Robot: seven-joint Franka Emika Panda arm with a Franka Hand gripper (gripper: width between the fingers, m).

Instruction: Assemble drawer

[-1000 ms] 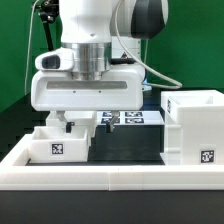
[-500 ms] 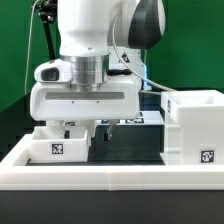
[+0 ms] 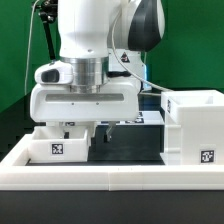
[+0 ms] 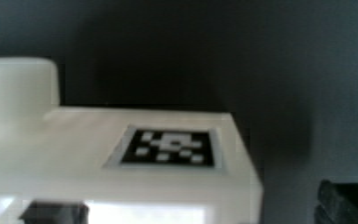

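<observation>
A small white open-top tray (image 3: pixel 56 147) with a square tag on its front sits at the exterior view's left, behind the front rim. My gripper (image 3: pixel 83 128) hangs open right over it, fingers down at the tray's top. One finger seems inside the tray and the other just off its side toward the shell. In the wrist view the tray's tagged white face (image 4: pixel 171 146) fills the lower left of the frame, with my gripper (image 4: pixel 194 208) spread across it and dark fingertips (image 4: pixel 48 212) low in the picture. The tall white shell (image 3: pixel 195 125) stands at the right. A second tray and any knob are hidden.
The low white rim (image 3: pixel 110 175) runs along the table's front. The marker board (image 3: pixel 152 118) lies behind, mostly hidden by my hand. A strip of black table (image 3: pixel 125 145) separates the tray from the shell.
My hand has moved slightly down over the tray, covering the marker board's tags. It has moved only slowly for the last half second.
</observation>
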